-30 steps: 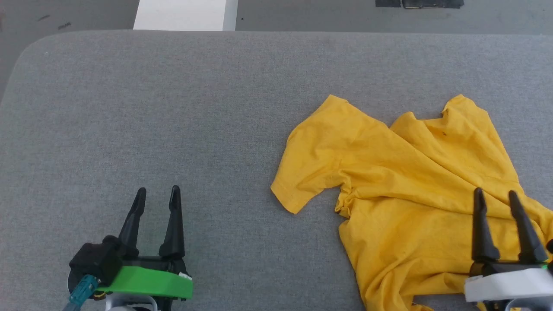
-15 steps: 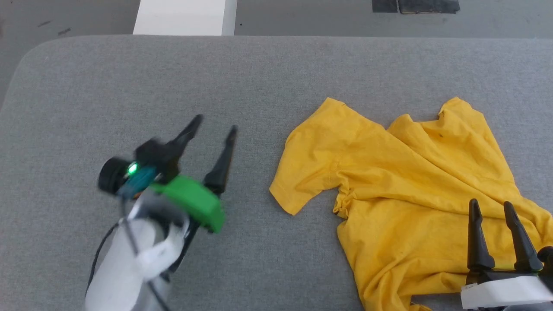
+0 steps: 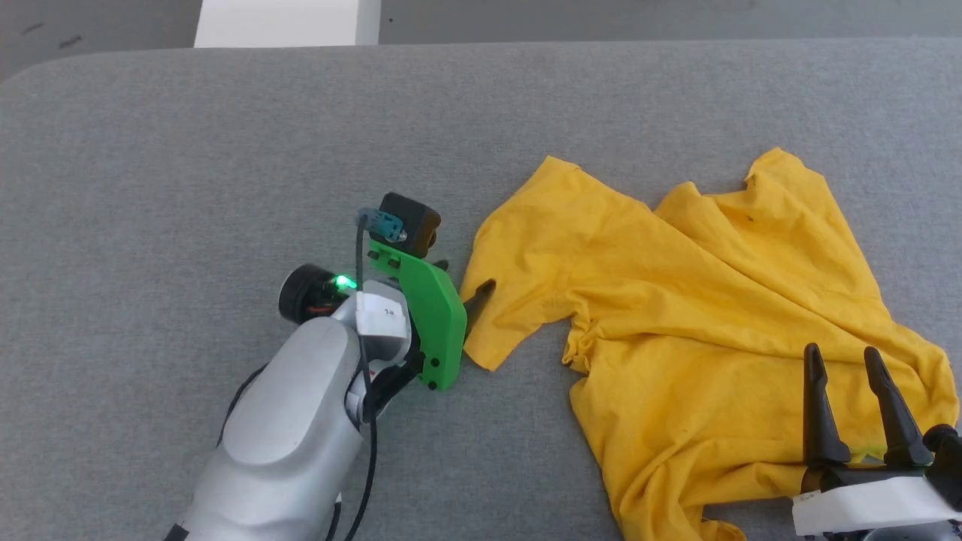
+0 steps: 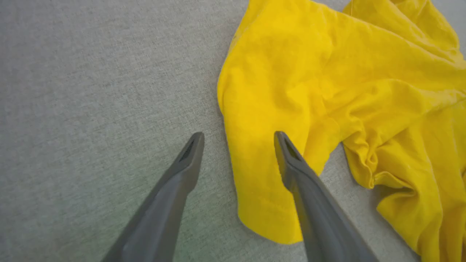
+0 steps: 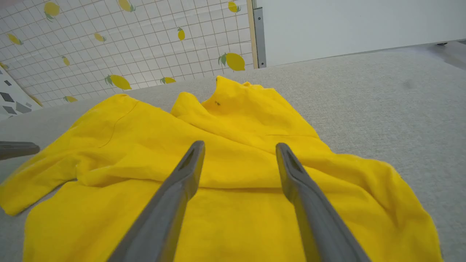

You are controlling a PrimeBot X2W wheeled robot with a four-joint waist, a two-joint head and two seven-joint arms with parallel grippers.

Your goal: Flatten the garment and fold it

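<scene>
Mustard-yellow garment (image 3: pixel 676 300) lies crumpled on grey fabric tabletop (image 3: pixel 225 150), right half of the head frame; one short sleeve (image 3: pixel 518 289) juts toward frame centre; body rumpled, folds running diagonally. Left gripper (image 3: pixel 464 279) at centre frame, fingers spread wide — one over the sleeve's edge, one over bare grey; contact with the cloth cannot be told. Right gripper (image 3: pixel 842 350) lower right, fingers parted above the garment's body — nothing between them.
</scene>
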